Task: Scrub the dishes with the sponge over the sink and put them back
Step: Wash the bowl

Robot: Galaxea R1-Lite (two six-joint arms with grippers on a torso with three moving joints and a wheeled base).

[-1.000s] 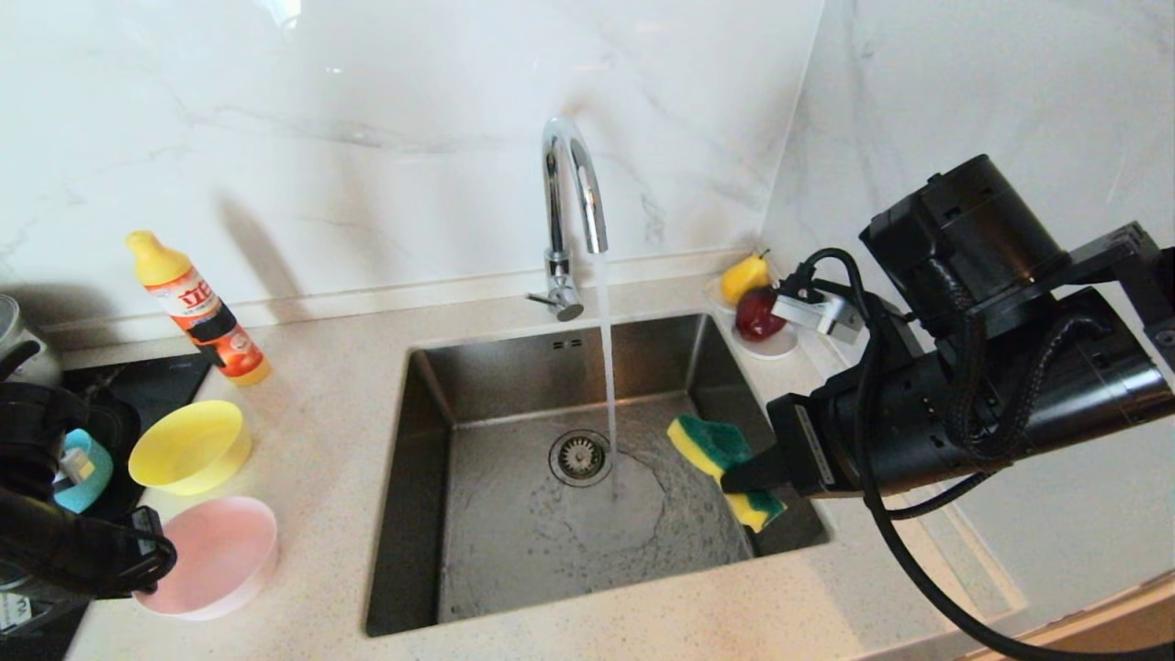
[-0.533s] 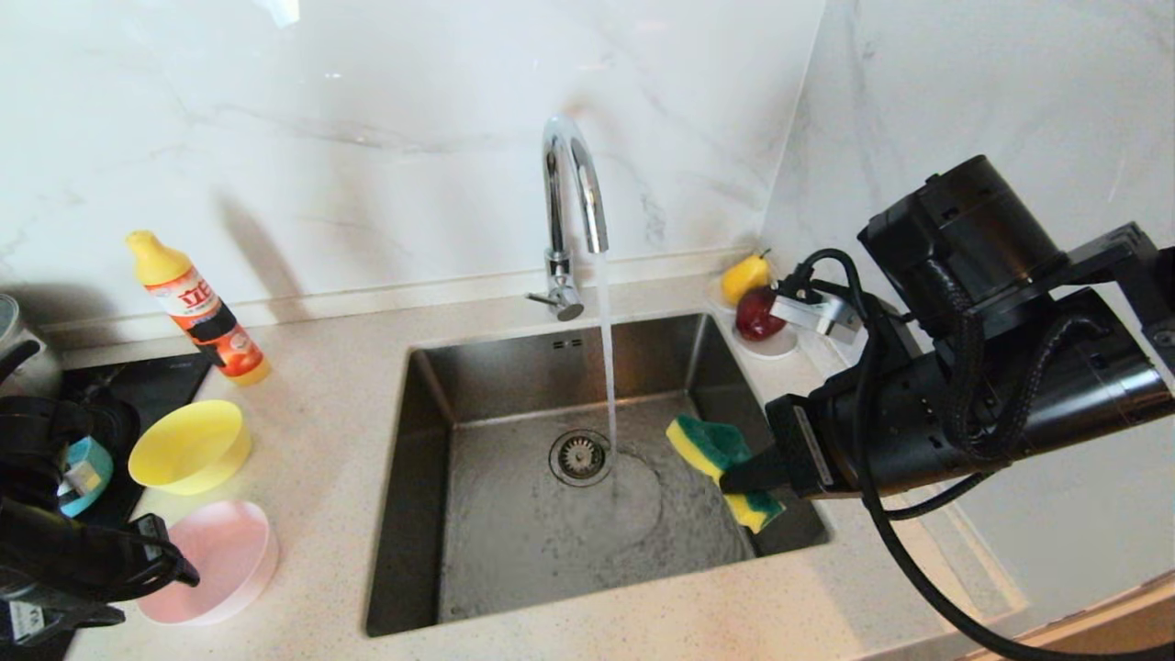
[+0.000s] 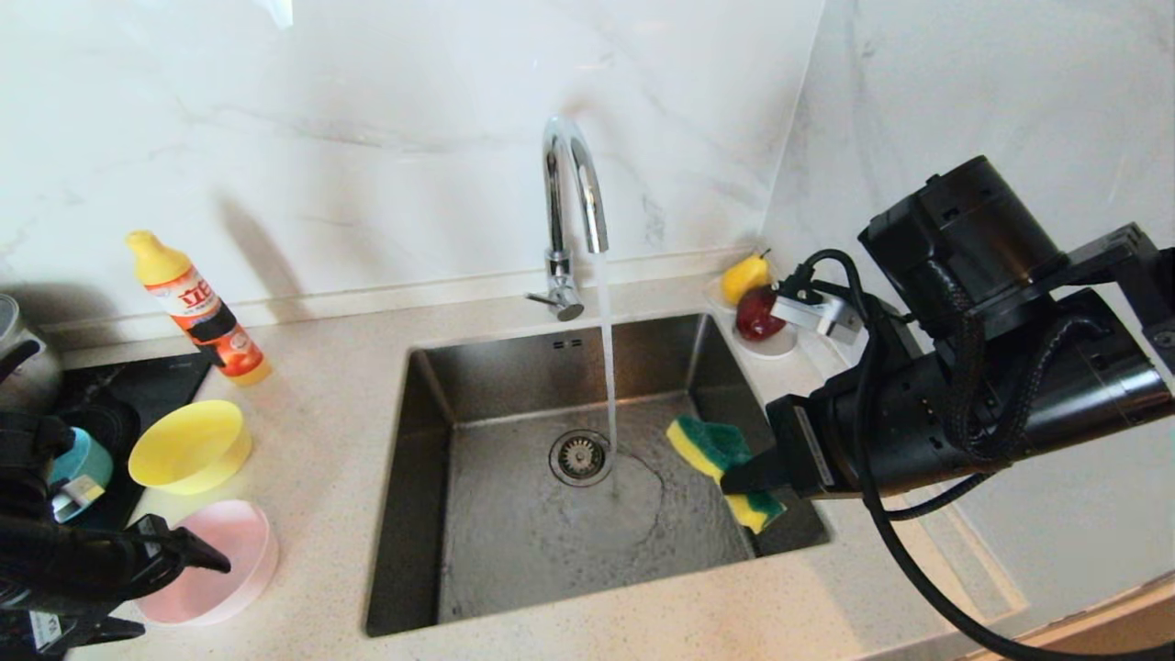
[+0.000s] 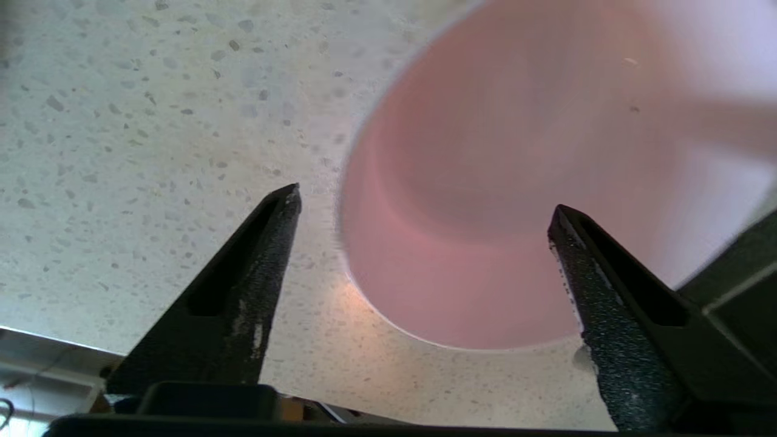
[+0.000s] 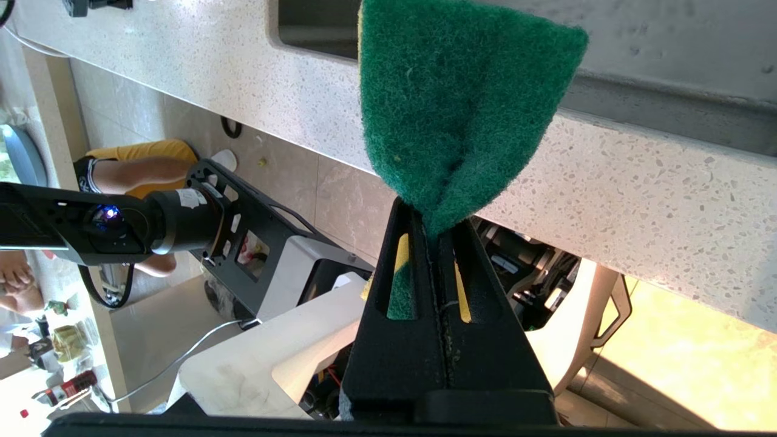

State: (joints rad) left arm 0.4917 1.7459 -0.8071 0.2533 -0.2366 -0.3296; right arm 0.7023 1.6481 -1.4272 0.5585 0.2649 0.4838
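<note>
Three bowls stand left of the sink (image 3: 514, 367): yellow (image 3: 188, 445), teal (image 3: 87, 454) on the black stovetop half behind my left arm, and pale pink (image 3: 234, 542) nearest the front. My left gripper (image 3: 184, 597) hangs open just over the pink bowl (image 4: 546, 152), its fingers (image 4: 261, 255) wide apart and touching nothing. The near rim of the bowl lies between them. My right gripper (image 3: 734, 479) is shut on the sponge (image 3: 716, 445), held over the right side of the basin. The sponge's green face (image 5: 455, 109) is folded in the pinch of that gripper (image 5: 431, 212).
Water runs from the chrome faucet (image 3: 569, 184) onto the basin floor beside the drain (image 3: 580, 456). An orange detergent bottle (image 3: 197, 312) stands at the back left. A saucer with fruit (image 3: 757, 312) sits behind the sink's right corner. A steel pot (image 3: 18, 358) stands at the far left.
My left gripper has opened, let go of the pink bowl's rim and drawn back toward the counter's front. The bowl rests on the counter. The right arm and sponge have not moved.
</note>
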